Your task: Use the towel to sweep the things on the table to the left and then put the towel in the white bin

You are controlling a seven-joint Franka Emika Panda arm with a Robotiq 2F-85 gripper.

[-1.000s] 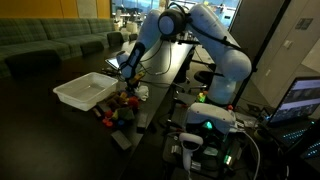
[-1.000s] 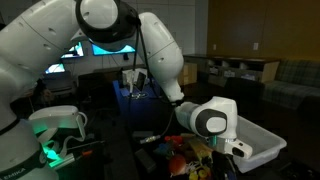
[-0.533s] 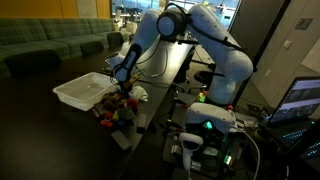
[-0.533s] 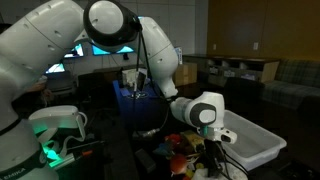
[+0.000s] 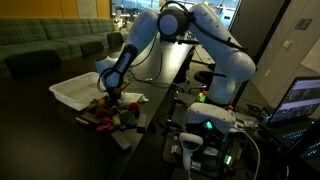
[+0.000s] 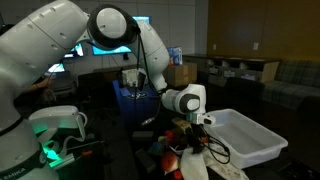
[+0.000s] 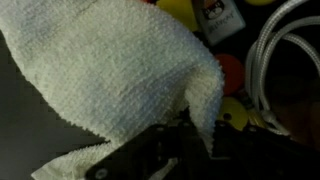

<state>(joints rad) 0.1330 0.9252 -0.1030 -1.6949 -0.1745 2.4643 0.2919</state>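
The white towel (image 7: pixel 110 70) fills most of the wrist view, and my gripper (image 7: pixel 200 135) is shut on a fold of it. In an exterior view the gripper (image 5: pixel 109 91) hangs low over the black table (image 5: pixel 60 125), just beside the white bin (image 5: pixel 78 90), with the towel (image 5: pixel 133 98) trailing behind it. The things (image 5: pixel 110 116), small red, yellow and dark toys, lie in a heap in front of the bin. A yellow toy (image 7: pixel 236 108) and a red one (image 7: pixel 232 70) show past the towel's edge. The gripper (image 6: pixel 192 128) sits left of the bin (image 6: pixel 245 140), over the toys (image 6: pixel 175 150).
A white cable (image 7: pixel 285 50) loops at the right of the wrist view. A device with green lights (image 5: pixel 208 125) stands beside the arm's base, and a lit screen (image 5: pixel 300 100) at the far right. Sofas (image 5: pixel 50 45) line the back.
The gripper has moved level toward the white bin, dragging the towel over the toys, which have shifted with it. The jaws stayed shut on the towel.
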